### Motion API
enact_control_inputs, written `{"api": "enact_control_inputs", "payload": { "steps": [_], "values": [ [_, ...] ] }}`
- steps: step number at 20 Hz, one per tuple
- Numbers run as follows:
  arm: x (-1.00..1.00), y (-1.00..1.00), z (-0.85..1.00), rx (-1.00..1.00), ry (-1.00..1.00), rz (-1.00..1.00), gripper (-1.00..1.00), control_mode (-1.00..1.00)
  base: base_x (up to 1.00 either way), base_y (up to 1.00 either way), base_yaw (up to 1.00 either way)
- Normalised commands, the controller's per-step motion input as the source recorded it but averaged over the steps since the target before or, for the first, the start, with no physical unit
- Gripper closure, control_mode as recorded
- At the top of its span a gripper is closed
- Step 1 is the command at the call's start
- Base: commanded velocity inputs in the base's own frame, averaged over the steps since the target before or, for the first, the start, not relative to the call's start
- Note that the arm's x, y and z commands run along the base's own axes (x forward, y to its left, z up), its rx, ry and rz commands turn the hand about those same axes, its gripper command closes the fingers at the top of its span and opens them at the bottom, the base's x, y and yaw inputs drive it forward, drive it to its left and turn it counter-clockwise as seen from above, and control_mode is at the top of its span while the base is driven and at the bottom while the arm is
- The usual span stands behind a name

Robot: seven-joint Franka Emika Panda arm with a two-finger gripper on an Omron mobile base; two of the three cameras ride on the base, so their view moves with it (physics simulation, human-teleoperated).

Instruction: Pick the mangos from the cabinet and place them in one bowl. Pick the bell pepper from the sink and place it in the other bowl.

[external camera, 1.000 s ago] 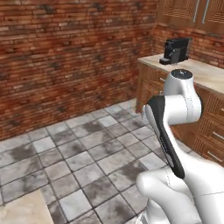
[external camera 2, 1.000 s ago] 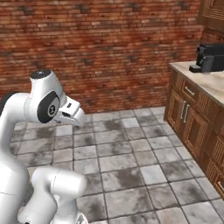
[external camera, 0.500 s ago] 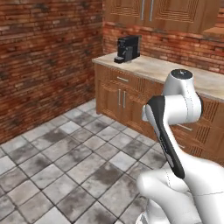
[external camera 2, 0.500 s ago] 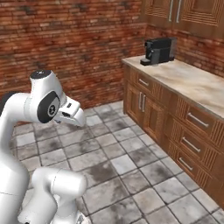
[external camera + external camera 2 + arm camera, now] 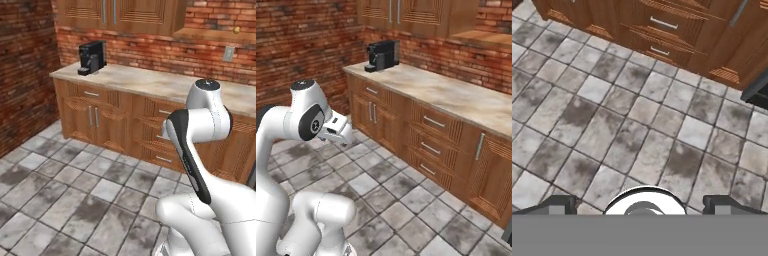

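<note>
A brick wall (image 5: pixel 25 60) closes the far left. Next to it a black coffee machine (image 5: pixel 92 57) stands on the left end of the beige counter (image 5: pixel 150 82), which runs rightward along the back brick wall. Below the counter's front edge sit wooden drawers (image 5: pixel 431 135) with metal handles; above the coffee machine hang the brown wall cabinets (image 5: pixel 115 15). Right of them an open wooden shelf (image 5: pixel 215 35) carries one small orange-yellow mango (image 5: pixel 236 30) near its right end. A wide stretch of grey tiled floor (image 5: pixel 65 195) lies open before the counter. The gripper (image 5: pixel 641 206) points down at these tiles, its fingertips (image 5: pixel 557 205) spread wide, holding nothing.
</note>
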Motion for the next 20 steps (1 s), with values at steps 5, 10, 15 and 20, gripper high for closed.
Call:
{"api": "enact_control_inputs", "payload": {
  "steps": [5, 10, 15, 20],
  "values": [
    [0.0, 0.0, 0.0, 0.0, 0.0, 0.0, -1.0, 1.0, 0.0, 0.0, -0.48],
    [0.0, 0.0, 0.0, 0.0, 0.0, 0.0, -1.0, 1.0, 0.1, -0.01, -0.41],
    [0.0, 0.0, 0.0, 0.0, 0.0, 0.0, -1.0, 1.0, 0.35, 0.0, -0.31],
    [0.0, 0.0, 0.0, 0.0, 0.0, 0.0, -1.0, 1.0, 0.45, 0.02, -0.26]
  ]
}}
